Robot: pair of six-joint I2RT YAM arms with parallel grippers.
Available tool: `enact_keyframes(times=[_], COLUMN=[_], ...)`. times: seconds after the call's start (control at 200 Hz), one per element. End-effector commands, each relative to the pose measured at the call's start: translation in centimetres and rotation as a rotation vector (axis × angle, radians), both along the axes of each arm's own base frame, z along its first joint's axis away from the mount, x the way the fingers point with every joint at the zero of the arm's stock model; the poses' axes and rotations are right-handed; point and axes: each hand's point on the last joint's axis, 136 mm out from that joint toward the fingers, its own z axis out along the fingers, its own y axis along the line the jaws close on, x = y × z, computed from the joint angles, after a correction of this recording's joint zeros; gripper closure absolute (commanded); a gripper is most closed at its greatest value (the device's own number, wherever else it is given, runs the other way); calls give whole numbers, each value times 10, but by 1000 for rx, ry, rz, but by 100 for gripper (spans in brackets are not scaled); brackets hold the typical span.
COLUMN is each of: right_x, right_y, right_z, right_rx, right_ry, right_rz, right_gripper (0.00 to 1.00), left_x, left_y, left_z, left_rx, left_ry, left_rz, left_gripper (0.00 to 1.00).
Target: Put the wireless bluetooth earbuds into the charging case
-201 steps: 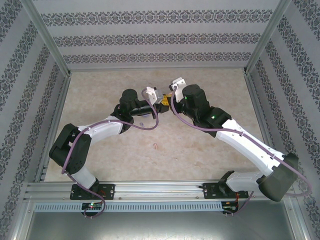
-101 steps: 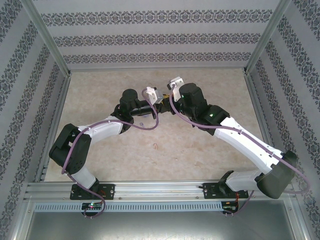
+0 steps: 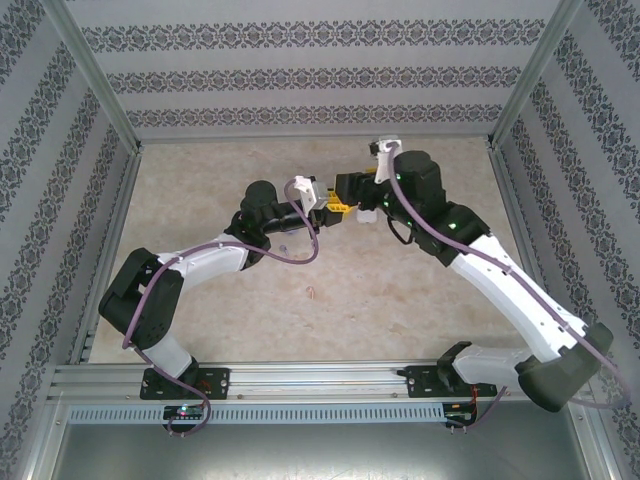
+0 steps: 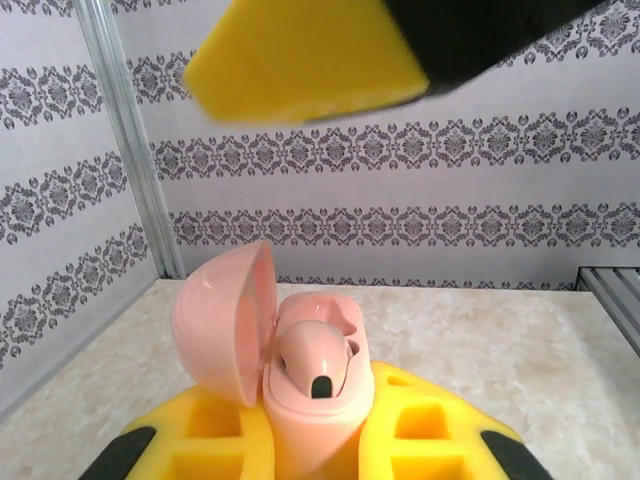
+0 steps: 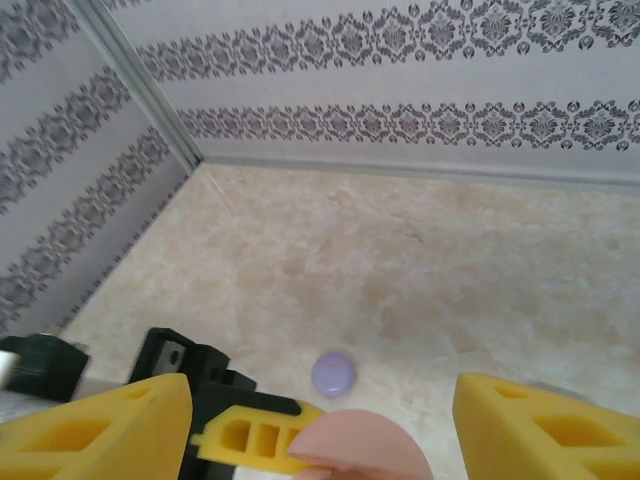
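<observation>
The tabletop [image 3: 330, 330] is beige and marbled. Dark-banded damask wallpaper [image 3: 320, 75] covers the walls. An aluminium post [image 3: 93, 75] marks each rear corner.

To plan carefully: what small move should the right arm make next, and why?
Probably back the right gripper away upward: its jaws stand open over the pink case, which the shut left gripper holds with lid open and a pink earbud seated inside.

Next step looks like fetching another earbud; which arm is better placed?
Right, probably. The right fingers stand open and empty above the pink case, while the left fingers are shut on that case, lid open, one earbud seated.
</observation>
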Motion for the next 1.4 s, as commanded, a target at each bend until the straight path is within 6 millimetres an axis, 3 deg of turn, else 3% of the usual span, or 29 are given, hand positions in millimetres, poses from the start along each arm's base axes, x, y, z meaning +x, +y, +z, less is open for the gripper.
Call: enact_keyframes(times=[0.0, 0.165, 0.355, 0.46, 0.679, 0.899, 1.164, 1.394], right_x=[-14, -26, -40, -48, -61, -68, -75, -74], right_y=[-12, -37, -56, -53, -30, 13, 65, 86], right_z=[24, -3, -73, -114, -196, -251, -296, -312], right_rx=[147, 175, 115, 80, -53, -214, -404, -468], right_ry=[16, 135, 330, 428, 591, 677, 725, 745], right_rz=[-22, -132, -239, -236, -171, -55, 51, 60], right_gripper=[29, 29, 30, 30, 37, 47, 53, 55], left_x=[-5, 5, 12, 11, 7, 3, 2, -2], left_y=[6, 22, 52, 70, 107, 132, 159, 172], left_z=[22, 22, 23, 25, 29, 37, 51, 61], left_rx=[-46, -67, -91, -108, -137, -181, -256, -286], left_ry=[-85, -83, -84, -80, -73, -55, -45, -61], left_rz=[31, 137, 289, 356, 488, 556, 636, 671], left_gripper=[100, 100, 100, 100, 100, 100, 100, 100])
